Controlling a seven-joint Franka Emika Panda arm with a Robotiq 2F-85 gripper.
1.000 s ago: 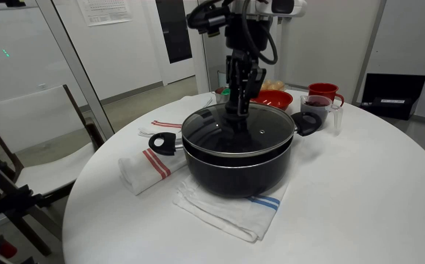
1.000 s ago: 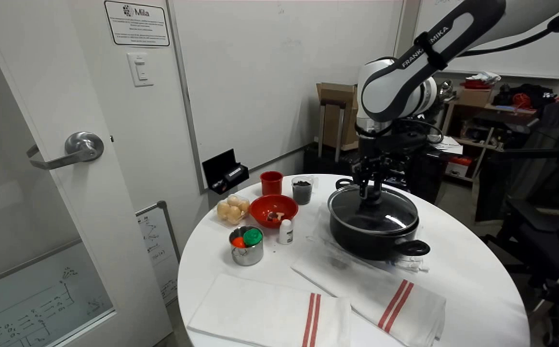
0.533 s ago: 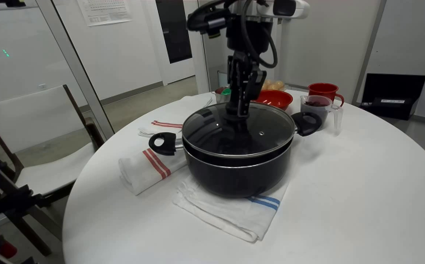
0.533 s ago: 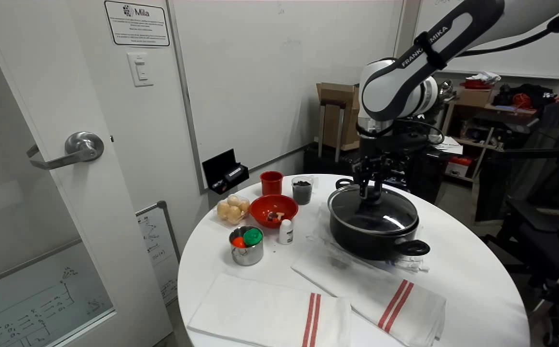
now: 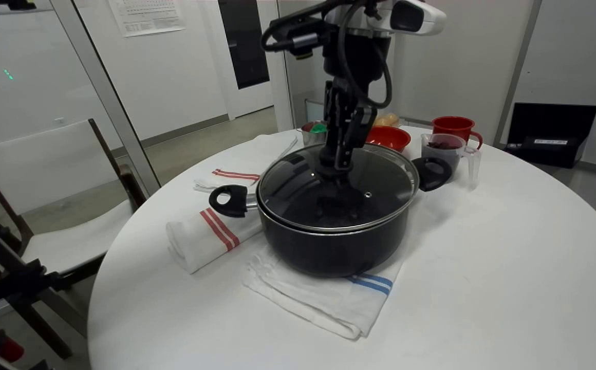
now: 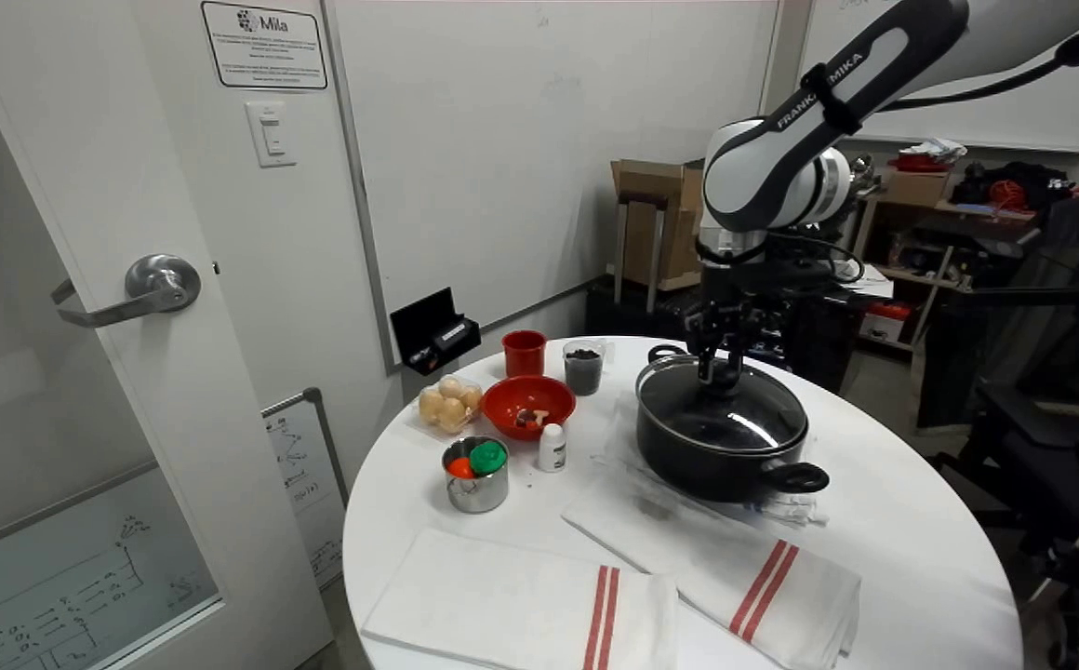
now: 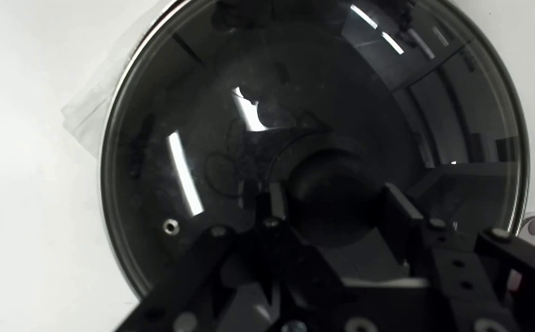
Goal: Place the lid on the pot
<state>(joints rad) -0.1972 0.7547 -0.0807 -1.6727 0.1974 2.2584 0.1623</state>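
Note:
The black pot (image 5: 334, 254) stands on a folded towel and also shows in an exterior view (image 6: 693, 465). The clear glass lid (image 5: 390, 177) lies over the pot's mouth. A narrow dark gap shows between the lid's front rim and the pot's rim, and the lid looks slightly off-centre toward the right handle. It fills most of the wrist view (image 7: 212, 115). My gripper (image 5: 340, 160) points down at the lid's centre. In the wrist view my gripper (image 7: 336, 198) has its fingers on both sides of the black knob (image 7: 334, 177), closed on it. The pot is hidden under the lid there.
Behind the pot stand a red bowl (image 6: 528, 400), a red mug (image 6: 524, 354), a measuring cup (image 6: 583, 370), a white bottle (image 6: 552, 448), a metal cup (image 6: 477, 493) and a box of eggs (image 6: 449, 405). Striped towels (image 6: 521, 586) lie beside the pot. Pot handles (image 5: 231, 201) stick out.
The lid has come down closer to the pot's rim, and the gap at the front has narrowed. My gripper has moved down and a little right with it. The pot has not moved.

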